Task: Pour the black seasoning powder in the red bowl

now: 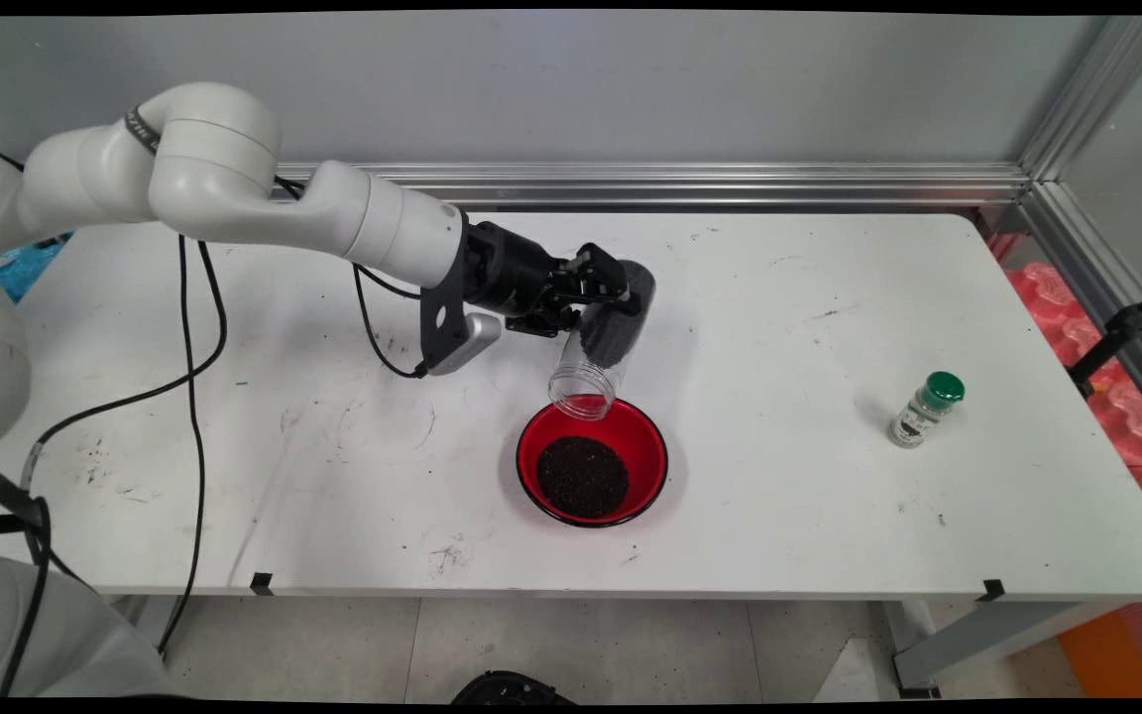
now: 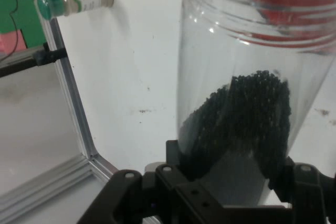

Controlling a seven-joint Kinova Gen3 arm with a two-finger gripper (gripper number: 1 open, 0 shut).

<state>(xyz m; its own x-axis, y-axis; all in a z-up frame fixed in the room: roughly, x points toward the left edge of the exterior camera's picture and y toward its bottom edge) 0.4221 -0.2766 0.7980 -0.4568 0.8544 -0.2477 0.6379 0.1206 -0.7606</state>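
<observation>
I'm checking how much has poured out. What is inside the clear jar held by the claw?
The clear jar still holds dark granules piled near its base end. Its open mouth tilts over the red bowl. The claw grips the jar's side.

we see a clear jar (image 1: 593,369) of black grains, tipped mouth-down over the red bowl (image 1: 642,444), which holds a dark grain pile (image 1: 583,477).
</observation>
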